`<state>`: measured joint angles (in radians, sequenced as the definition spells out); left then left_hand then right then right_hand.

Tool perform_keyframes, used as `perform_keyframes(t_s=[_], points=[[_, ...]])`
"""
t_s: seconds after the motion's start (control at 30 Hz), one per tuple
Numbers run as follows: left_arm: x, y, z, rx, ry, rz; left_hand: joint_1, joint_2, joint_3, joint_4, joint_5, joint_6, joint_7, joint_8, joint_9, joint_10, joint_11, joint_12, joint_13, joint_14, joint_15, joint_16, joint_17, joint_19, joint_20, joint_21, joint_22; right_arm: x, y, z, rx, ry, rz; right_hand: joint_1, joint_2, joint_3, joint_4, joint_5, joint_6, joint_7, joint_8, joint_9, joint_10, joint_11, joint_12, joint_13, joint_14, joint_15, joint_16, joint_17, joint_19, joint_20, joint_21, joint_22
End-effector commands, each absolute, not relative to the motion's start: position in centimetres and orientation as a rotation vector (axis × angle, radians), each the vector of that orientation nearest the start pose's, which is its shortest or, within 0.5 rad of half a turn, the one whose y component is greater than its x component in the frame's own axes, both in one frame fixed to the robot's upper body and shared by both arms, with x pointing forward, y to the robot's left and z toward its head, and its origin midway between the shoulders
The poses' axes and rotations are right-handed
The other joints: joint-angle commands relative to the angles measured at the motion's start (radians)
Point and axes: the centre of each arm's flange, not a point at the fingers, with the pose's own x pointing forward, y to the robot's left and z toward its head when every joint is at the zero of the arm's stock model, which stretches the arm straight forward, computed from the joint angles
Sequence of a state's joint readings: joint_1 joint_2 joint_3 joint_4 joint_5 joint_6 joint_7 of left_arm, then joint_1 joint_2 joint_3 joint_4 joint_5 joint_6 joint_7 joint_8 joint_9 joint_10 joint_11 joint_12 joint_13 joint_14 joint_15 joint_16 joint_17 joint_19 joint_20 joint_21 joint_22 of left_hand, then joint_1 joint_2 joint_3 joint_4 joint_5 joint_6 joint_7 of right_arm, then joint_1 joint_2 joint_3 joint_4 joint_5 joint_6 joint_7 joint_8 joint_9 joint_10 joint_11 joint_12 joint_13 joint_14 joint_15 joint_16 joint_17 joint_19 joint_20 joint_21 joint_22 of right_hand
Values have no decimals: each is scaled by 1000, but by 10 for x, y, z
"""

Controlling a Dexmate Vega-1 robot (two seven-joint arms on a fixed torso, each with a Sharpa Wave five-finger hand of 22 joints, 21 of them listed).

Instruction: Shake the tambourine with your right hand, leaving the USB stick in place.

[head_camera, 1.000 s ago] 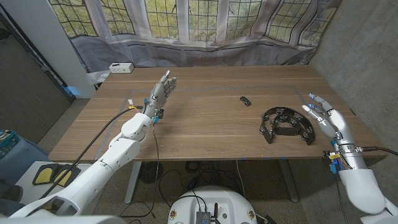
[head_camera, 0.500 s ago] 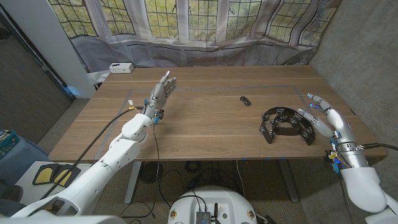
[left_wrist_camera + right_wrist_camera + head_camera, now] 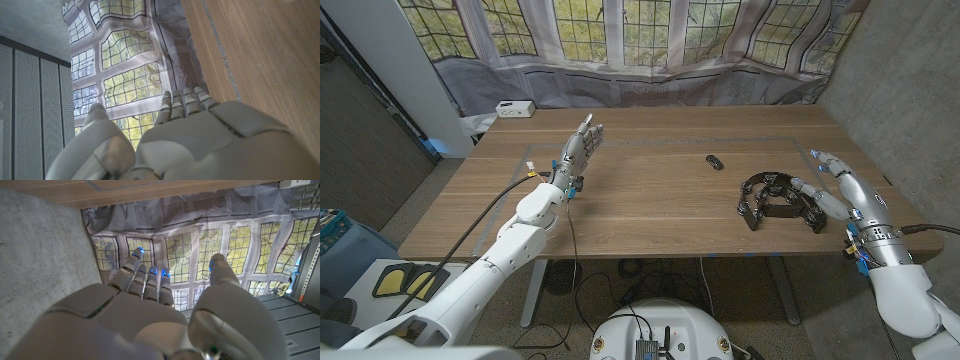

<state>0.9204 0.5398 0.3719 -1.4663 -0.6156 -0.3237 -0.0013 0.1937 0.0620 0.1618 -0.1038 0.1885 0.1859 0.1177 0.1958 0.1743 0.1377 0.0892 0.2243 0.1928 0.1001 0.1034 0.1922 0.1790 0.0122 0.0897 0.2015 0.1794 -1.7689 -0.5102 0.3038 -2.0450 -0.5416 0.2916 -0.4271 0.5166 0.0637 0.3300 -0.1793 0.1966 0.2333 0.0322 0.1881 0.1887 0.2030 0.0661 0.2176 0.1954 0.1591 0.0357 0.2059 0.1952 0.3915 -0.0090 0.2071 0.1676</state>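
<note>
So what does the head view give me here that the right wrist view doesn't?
Head view alone: the tambourine lying on the wooden table, the USB stick apart from it farther back, and the left hand raised with fingers apart. Right wrist view alone: a close look along the palm of the right hand, fingers spread and nothing in them. Both share that right hand, beside the tambourine, and the window backdrop.

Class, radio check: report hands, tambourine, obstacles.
Right hand open, beside black half-moon tambourine, no grip. Left hand open, idle. Small black USB stick apart, nothing blocking.
</note>
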Motion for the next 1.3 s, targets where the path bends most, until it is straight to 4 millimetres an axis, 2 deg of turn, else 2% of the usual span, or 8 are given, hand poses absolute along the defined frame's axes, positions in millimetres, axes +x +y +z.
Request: perform_keyframes(t_s=[0.03,0.33,0.47,0.57,0.7,0.83,0.93,1.3], points=[[621,261,-18,-20,-682,-267,10,3,2,-2,0,11,1,1,6,9,1,-2,3,5,-5,-1,2,-7,0,-5,1,398,-379,-93,-1150,-771,-440,16,-4,5,0,-3,-6,2,-1,4,-6,2,-5,2,16,3,0,3,16,1,-1,2],[621,262,-20,-32,-690,-256,10,2,1,-2,-1,17,1,1,6,14,4,-1,3,7,-7,0,2,-6,1,-4,1,398,-375,-87,-1215,-744,-408,29,-19,2,7,-8,31,-18,16,5,32,0,11,2,23,1,1,6,22,4,-5,2],[620,262,-19,-34,-697,-252,10,2,1,-3,-1,18,0,1,6,15,3,-1,3,8,-8,0,2,-7,1,-4,1,398,-372,-83,-1254,-733,-397,41,-27,2,6,-9,32,-54,15,5,34,-10,10,2,26,3,0,6,22,6,-7,2],[619,261,-18,-35,-702,-250,10,3,2,-3,-1,20,-1,2,6,17,2,-1,3,9,-8,0,2,-6,1,-4,1,397,-371,-81,-1278,-714,-373,47,-33,2,5,-9,40,-62,17,6,41,-14,12,1,33,5,2,6,26,11,-7,2],[619,260,-18,-31,-703,-251,10,3,2,-3,-1,21,-1,2,6,18,0,-1,3,10,-9,0,2,-6,1,-4,1,398,-369,-79,-1305,-688,-346,51,-39,3,6,-8,44,-52,19,6,42,-15,11,1,41,3,3,7,33,15,-5,3],[619,259,-18,-31,-701,-254,10,3,2,-3,-1,24,-1,2,6,18,-1,-1,3,11,-10,0,2,-6,2,-4,1,399,-366,-77,-1326,-674,-327,63,-43,9,5,-5,44,-32,17,6,53,5,14,1,50,2,5,7,41,16,-4,3],[618,258,-18,-31,-702,-255,10,4,2,-3,-1,25,-1,2,6,18,-1,-2,3,12,-10,0,2,-6,1,-4,1,401,-363,-75,-1359,-650,-303,69,-41,12,5,-4,42,-26,15,6,54,6,13,1,53,2,5,7,44,15,-4,3],[614,257,-19,-18,-695,-257,11,5,3,-4,-1,29,-2,2,6,21,0,-2,3,14,-10,0,2,-6,0,-4,1,406,-359,-69,-1409,-609,-256,91,-40,25,5,-1,48,-24,16,6,72,12,19,2,75,0,10,9,58,15,-2,3]])
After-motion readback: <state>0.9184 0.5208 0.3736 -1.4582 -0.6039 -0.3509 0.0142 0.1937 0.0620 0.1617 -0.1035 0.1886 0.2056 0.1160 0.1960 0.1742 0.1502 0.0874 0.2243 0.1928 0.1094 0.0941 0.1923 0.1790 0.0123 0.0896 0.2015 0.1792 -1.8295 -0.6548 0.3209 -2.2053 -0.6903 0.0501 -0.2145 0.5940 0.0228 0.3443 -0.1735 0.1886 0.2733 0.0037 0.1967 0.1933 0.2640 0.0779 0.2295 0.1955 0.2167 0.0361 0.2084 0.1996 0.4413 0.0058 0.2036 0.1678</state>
